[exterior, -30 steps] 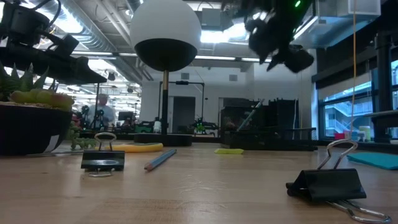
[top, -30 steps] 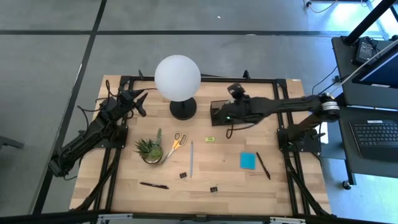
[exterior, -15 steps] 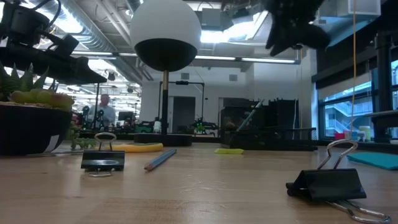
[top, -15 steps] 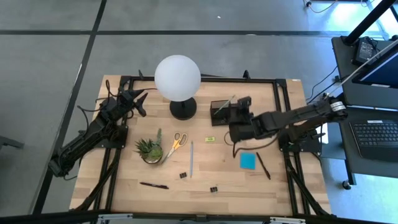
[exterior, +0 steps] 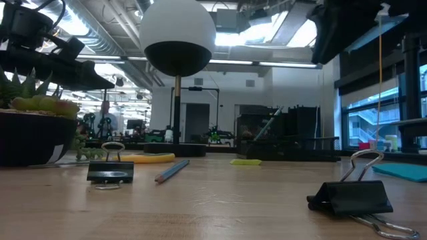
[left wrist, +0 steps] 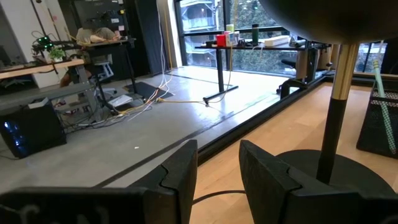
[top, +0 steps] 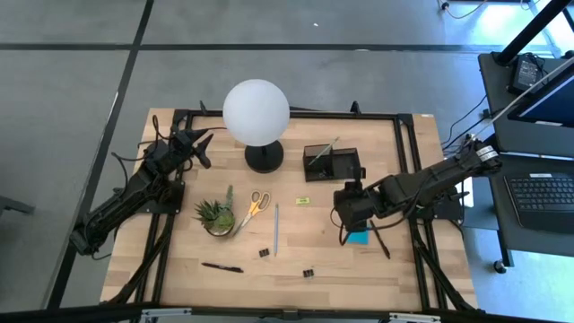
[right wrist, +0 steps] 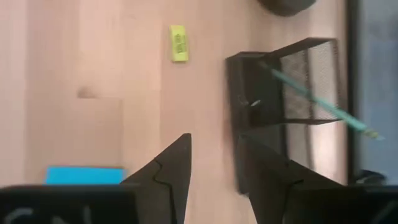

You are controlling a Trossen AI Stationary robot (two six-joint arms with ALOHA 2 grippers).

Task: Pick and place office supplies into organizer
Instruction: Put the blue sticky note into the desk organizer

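Observation:
My right gripper [top: 344,208] hangs open above the table, fingers pointing down, between the black organizer [top: 327,161] and the blue sticky-note pad [top: 358,236]. In the right wrist view it [right wrist: 214,177] holds nothing; the pad [right wrist: 84,175], the small yellow piece [right wrist: 179,42] and the organizer [right wrist: 283,87] lie below. A teal pencil [right wrist: 317,99] leans in the organizer's mesh cup. Yellow-handled scissors [top: 254,206], a pale pencil [top: 276,229], two binder clips [top: 264,253] [top: 308,271] and two black pens [top: 221,266] [top: 380,239] lie flat on the table. My left gripper [top: 199,144] waits open at the far left.
The white globe lamp [top: 256,112] stands at the far middle, its round base [left wrist: 323,174] just ahead of my left gripper [left wrist: 217,171]. A green potted plant [top: 216,215] sits beside the scissors. In the low view a binder clip [exterior: 350,197] lies close to the near edge.
My right gripper has drawn back from above the organizer toward the table's near edge, ending over the spot beside the blue pad. The teal pencil now shows leaning in the organizer where the gripper stood a second ago.

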